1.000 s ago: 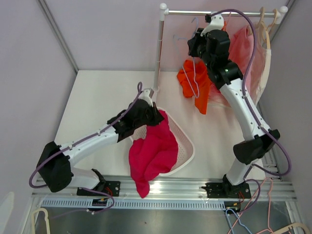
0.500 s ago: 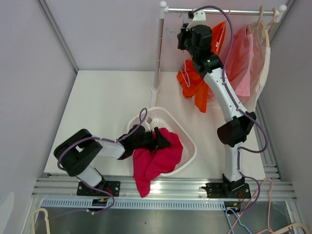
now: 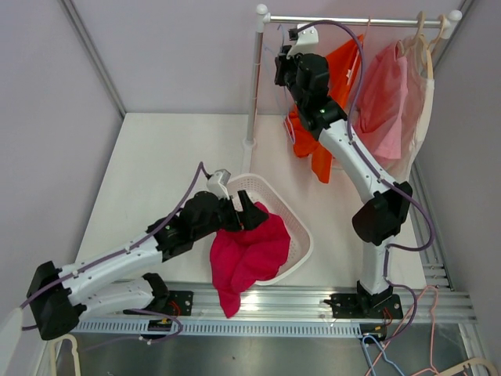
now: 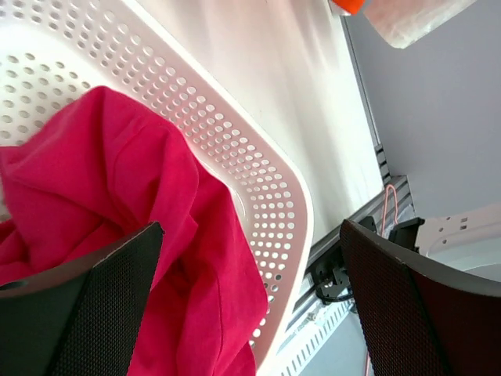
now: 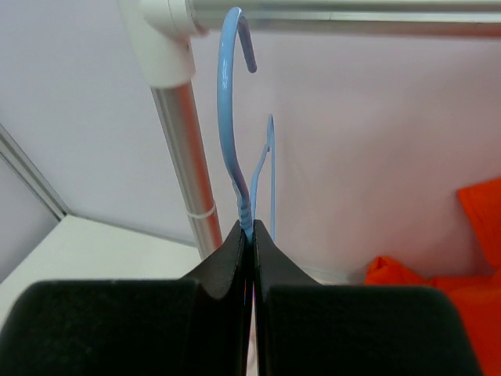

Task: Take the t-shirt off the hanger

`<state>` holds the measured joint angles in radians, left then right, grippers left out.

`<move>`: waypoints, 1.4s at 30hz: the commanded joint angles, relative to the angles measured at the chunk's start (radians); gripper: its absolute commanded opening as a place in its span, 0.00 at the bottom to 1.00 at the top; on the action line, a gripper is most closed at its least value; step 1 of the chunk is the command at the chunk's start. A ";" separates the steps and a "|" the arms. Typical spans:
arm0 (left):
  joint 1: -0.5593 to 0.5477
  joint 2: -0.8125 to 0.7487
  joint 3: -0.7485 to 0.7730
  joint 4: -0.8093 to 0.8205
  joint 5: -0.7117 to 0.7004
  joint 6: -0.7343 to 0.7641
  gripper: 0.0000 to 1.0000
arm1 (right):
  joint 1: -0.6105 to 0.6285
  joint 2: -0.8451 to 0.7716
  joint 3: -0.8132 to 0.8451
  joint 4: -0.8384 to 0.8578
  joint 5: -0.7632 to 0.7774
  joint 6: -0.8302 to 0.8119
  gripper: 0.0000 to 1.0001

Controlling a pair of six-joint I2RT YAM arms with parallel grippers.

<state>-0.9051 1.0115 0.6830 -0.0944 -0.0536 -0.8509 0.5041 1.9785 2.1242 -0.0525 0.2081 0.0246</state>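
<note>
The crimson t-shirt (image 3: pixel 246 254) lies crumpled in the white perforated basket (image 3: pixel 301 235), one end spilling over the near rim; it shows close up in the left wrist view (image 4: pixel 117 180). My left gripper (image 3: pixel 249 211) hovers just above it, open, and the cloth passes below the gap (image 4: pixel 250 235) untouched by either finger. High at the rack, my right gripper (image 5: pixel 252 231) is shut on the twisted neck of a bare light-blue wire hanger (image 5: pixel 235 157). The hanger's hook reaches the left end of the rail (image 5: pixel 352 12); whether it rests on it I cannot tell.
An orange garment (image 3: pixel 313 141) and a pink one (image 3: pixel 383 86) hang from the rail (image 3: pixel 352 19) to the right of my right gripper. The rack's upright post (image 3: pixel 252 86) stands just behind the basket. Spare hangers (image 3: pixel 391 360) lie below the table's front rail.
My left gripper has opened and let go of the t-shirt, which has settled into the basket. My right arm has carried the empty hanger left to the rail's end.
</note>
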 commanded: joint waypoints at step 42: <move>-0.008 -0.163 0.079 -0.271 -0.100 0.113 1.00 | -0.078 0.010 0.315 -0.297 -0.053 0.204 0.87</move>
<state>-0.9077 0.8574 0.7372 -0.3698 -0.1543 -0.7574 0.4355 2.1067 2.4710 -0.3000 0.1482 0.2054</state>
